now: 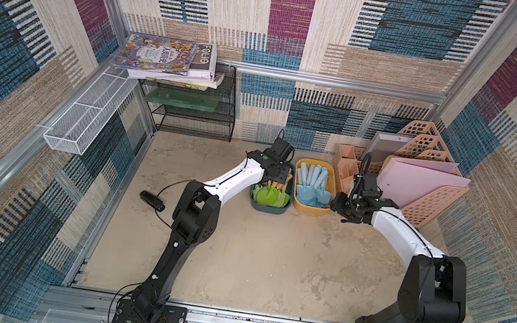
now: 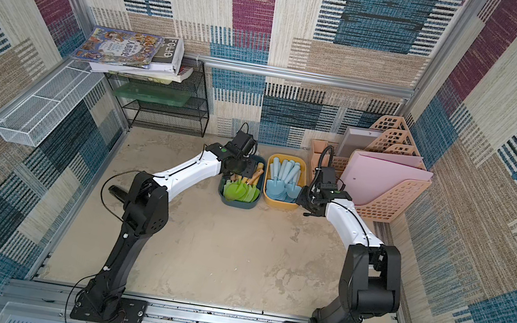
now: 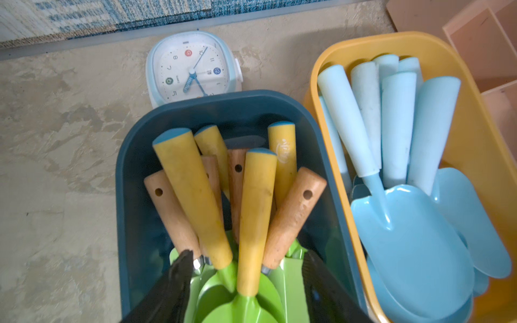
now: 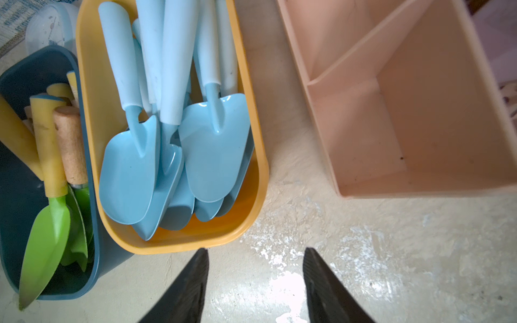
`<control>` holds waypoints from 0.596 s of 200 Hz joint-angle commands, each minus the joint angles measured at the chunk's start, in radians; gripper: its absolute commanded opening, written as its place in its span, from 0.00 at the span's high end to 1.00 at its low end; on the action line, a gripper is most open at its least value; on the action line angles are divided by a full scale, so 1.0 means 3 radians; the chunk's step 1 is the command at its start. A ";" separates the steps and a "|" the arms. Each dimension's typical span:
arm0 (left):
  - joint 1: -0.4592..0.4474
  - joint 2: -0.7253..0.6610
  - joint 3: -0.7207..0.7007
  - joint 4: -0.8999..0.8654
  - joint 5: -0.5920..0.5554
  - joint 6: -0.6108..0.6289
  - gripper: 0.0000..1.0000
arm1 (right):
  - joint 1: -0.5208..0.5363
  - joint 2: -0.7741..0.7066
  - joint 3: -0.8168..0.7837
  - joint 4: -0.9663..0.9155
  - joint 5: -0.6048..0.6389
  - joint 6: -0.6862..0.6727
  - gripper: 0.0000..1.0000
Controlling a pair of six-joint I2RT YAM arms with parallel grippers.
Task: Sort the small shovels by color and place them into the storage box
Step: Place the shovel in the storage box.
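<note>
Green small shovels (image 3: 256,218) with yellow or wooden handles lie in the dark teal storage box (image 3: 223,98). Pale blue small shovels (image 3: 405,237) fill the yellow storage box (image 3: 363,42) beside it. My left gripper (image 3: 247,257) hangs open over the teal box, its jaws either side of a yellow-handled shovel without touching it. In both top views the boxes (image 1: 268,209) (image 2: 280,204) stand near the back wall, and the left wrist covers part of the teal one. My right gripper (image 4: 256,250) is open over bare table, just in front of the yellow box (image 4: 179,246), with nothing in it.
A pale blue clock (image 3: 193,67) stands behind the teal box. A pink pen holder (image 4: 405,112) and pink file racks (image 1: 424,188) stand right of the yellow box. At back left are a black wire shelf (image 1: 194,111) with books and a white mesh basket (image 1: 85,117). A black object (image 1: 151,201) lies at left.
</note>
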 commanded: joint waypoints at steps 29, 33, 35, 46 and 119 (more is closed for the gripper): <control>-0.0008 -0.0510 -0.0452 0.0426 -0.0398 0.0077 0.35 | -0.0238 -0.0086 0.0009 -0.0016 0.0276 -0.0107 0.43; -0.0008 -0.0610 -0.0568 0.0506 -0.0502 0.0082 0.35 | -0.0269 -0.0107 0.0004 -0.0024 0.0335 -0.0103 0.43; -0.0008 -0.0678 -0.0639 0.0554 -0.0550 0.0083 0.35 | -0.0285 -0.0115 -0.0002 -0.0027 0.0365 -0.0095 0.43; -0.0008 -0.1060 -0.1143 0.0888 -0.0799 0.0097 0.35 | -0.0367 -0.0176 -0.0049 -0.0045 0.0558 -0.0074 0.42; 0.0537 -0.3118 -0.3902 0.1144 -0.2422 -0.0343 0.01 | -0.0536 -0.0487 -0.0769 0.0570 0.2023 0.0076 0.37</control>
